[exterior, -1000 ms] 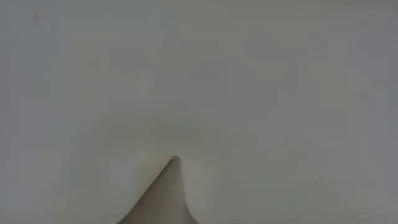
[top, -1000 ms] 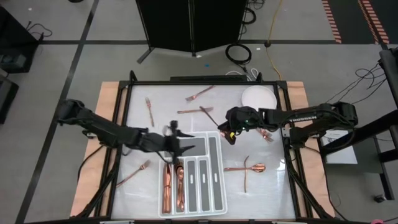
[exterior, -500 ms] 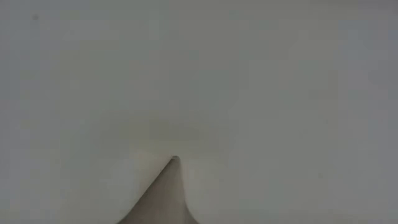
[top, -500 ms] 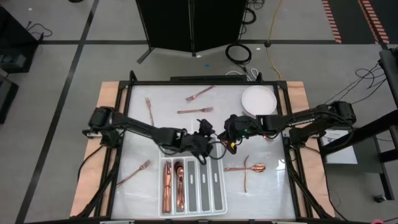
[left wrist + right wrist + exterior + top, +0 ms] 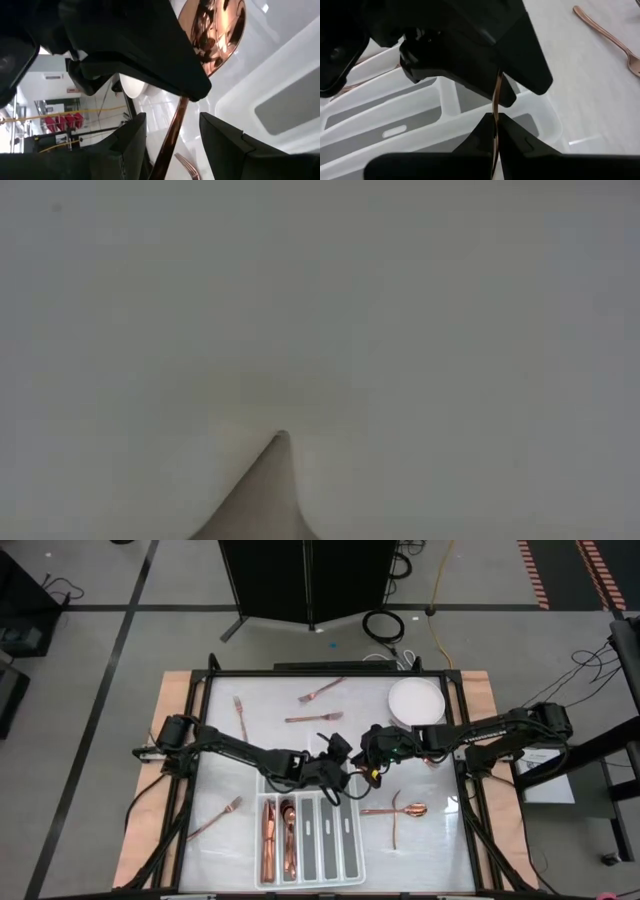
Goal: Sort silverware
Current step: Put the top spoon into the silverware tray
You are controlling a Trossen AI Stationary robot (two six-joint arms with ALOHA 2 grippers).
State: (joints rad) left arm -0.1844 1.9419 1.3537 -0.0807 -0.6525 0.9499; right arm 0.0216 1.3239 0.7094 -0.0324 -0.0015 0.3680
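Note:
My right gripper point(image 5: 372, 754) is shut on a copper spoon point(image 5: 216, 26) held over the far right corner of the white divided tray point(image 5: 345, 858). My left gripper point(image 5: 338, 756) has reached in from the left and is open. Its fingers point(image 5: 134, 140) stand on either side of the spoon's handle point(image 5: 172, 134) without touching it. Other copper pieces lie in the tray's two left compartments point(image 5: 276, 838). Loose forks point(image 5: 313, 718) and a spoon point(image 5: 398, 810) rest flat on the table. My right gripper pinches the spoon between its two fingers point(image 5: 481, 131), and the spoon shows edge-on there point(image 5: 495, 102). In the left wrist view the gripper covers the part where handle meets bowl point(image 5: 186, 99). The fingers come from the table's right. The spoon is lifted clear above the tray.
A round white plate point(image 5: 415, 698) sits at the far right. Forks lie at the far left point(image 5: 240, 716), far middle point(image 5: 320, 690), near left point(image 5: 215, 818) and under my right arm point(image 5: 430, 756). The low view shows a pale surface with a brownish-grey pointed shape at the bottom.
My left gripper has swung from above the tray's far left corner toward the table's right, up to my right gripper and the spoon. My right gripper has shifted slightly toward the near edge.

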